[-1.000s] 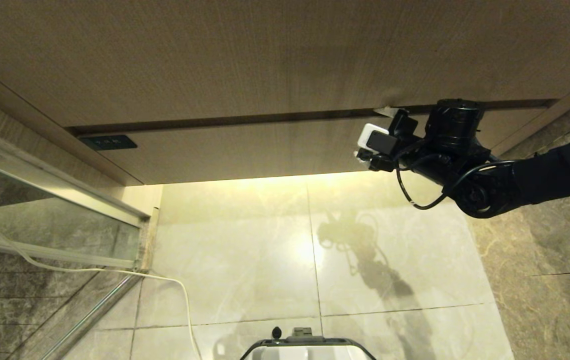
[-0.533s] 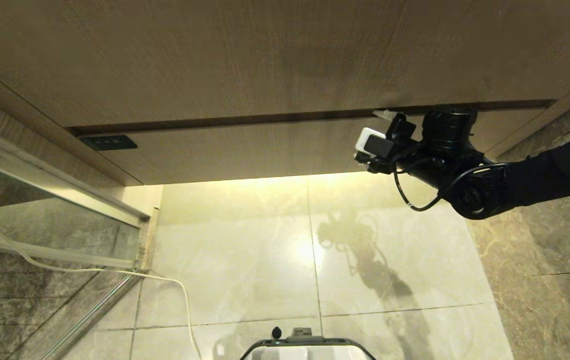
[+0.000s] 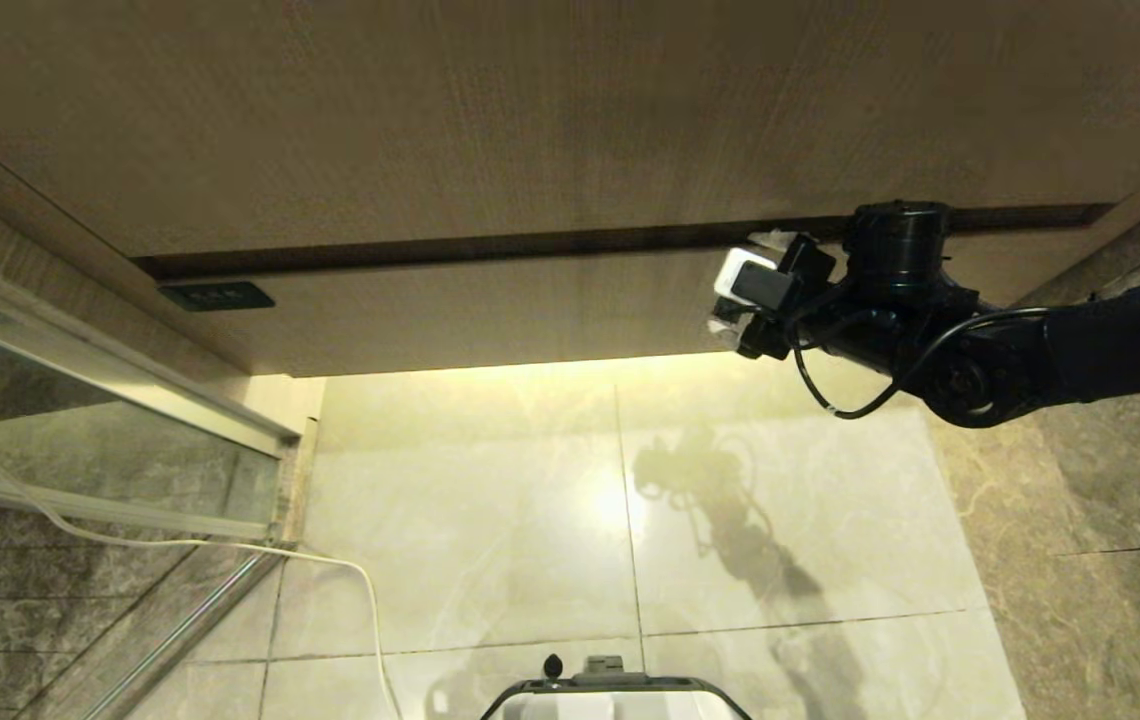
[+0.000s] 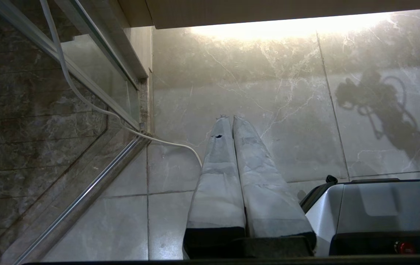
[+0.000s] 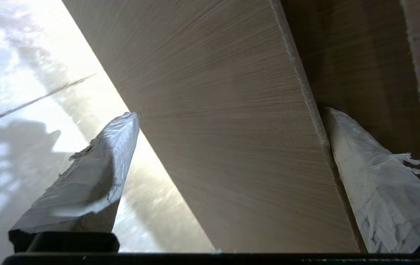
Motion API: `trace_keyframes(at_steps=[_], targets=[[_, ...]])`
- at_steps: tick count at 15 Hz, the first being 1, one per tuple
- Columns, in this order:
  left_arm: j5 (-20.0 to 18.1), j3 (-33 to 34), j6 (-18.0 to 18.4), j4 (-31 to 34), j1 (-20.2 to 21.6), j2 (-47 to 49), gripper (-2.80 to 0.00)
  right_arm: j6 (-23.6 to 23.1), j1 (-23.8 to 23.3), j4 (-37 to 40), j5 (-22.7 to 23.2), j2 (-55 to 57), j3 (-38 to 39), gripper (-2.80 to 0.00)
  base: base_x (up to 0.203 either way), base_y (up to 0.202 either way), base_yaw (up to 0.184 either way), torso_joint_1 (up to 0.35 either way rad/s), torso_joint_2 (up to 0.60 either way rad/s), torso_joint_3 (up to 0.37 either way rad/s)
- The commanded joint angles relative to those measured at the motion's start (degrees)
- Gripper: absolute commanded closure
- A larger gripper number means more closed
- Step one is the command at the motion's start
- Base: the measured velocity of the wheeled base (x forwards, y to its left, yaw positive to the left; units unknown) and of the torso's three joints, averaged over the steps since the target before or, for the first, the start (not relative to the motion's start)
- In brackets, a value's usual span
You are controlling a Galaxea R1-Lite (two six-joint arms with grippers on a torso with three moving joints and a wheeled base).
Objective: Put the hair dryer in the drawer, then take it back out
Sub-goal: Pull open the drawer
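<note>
Nearest the robot, its own pale base [image 3: 615, 700] shows at the foot of the head view, on a glossy tiled floor [image 3: 490, 520]. The left gripper [image 4: 228, 119] hangs parked low beside the base, pointing at the tiles, its two wrapped fingers pressed together with nothing between them. A thin white cable [image 3: 230, 545] trails across the floor on the left, past a glass partition [image 3: 100, 460].

Farther off, on the right, the right gripper [image 5: 228, 114] is up against the drawer [image 3: 490, 300], whose wood-grain front carries a small dark label [image 3: 215, 296] at its left end. Its fingers stand wide apart and straddle the front panel: one wrapped finger [image 5: 364, 165] sits in the dark gap along the panel's top edge, the other [image 5: 95, 162] hangs over the floor side below. Nothing is clamped. Above the drawer runs a taller plain wood panel [image 3: 550, 110].

The hair dryer is in none of the views, so I cannot tell where it is.

The step in hand looks like opening the drawer, which appears shut or barely ajar. The next move calls for hooking the far finger firmly behind the top edge, then pulling straight toward the robot without slipping off.
</note>
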Motion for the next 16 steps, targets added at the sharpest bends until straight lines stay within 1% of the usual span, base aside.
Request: trace_keyframes(at_steps=[1,5,8,11,13,15,16], targets=[[0.0,0.1,0.0,0.0,0.0,0.0,0.0,0.7,-0.3,0.7,-0.8,0.0,0.5,-2.8,0.0,0.0,0.0,0.0,0.0,0.0],[0.0,0.1,0.0,0.0,0.0,0.0,0.0,1.8,-0.3,2.0,-0.9,-1.0,1.8,-2.8,0.0,0.0,0.0,0.0,0.0,0.0],[0.0,0.1,0.0,0.0,0.0,0.0,0.0,2.9,-0.3,2.0,-0.9,-3.6,6.4,-2.8,0.0,0.0,0.0,0.0,0.0,0.0],[0.0,0.1,0.0,0.0,0.0,0.0,0.0,3.1,-0.3,2.3,-1.0,-5.6,8.3,-2.8,0.0,0.0,0.0,0.0,0.0,0.0],[0.0,0.1,0.0,0.0,0.0,0.0,0.0,3.2,-0.2,2.9,-4.0,-6.5,8.9,-2.8,0.0,0.0,0.0,0.0,0.0,0.0],[0.0,0.1,0.0,0.0,0.0,0.0,0.0,3.8,-0.2,3.4,-4.6,-8.3,11.0,-2.8,0.0,0.0,0.0,0.0,0.0,0.0],[0.0,0.1,0.0,0.0,0.0,0.0,0.0,4.7,-0.2,5.0,-4.7,-10.2,12.8,-2.8,0.0,0.0,0.0,0.0,0.0,0.0]])
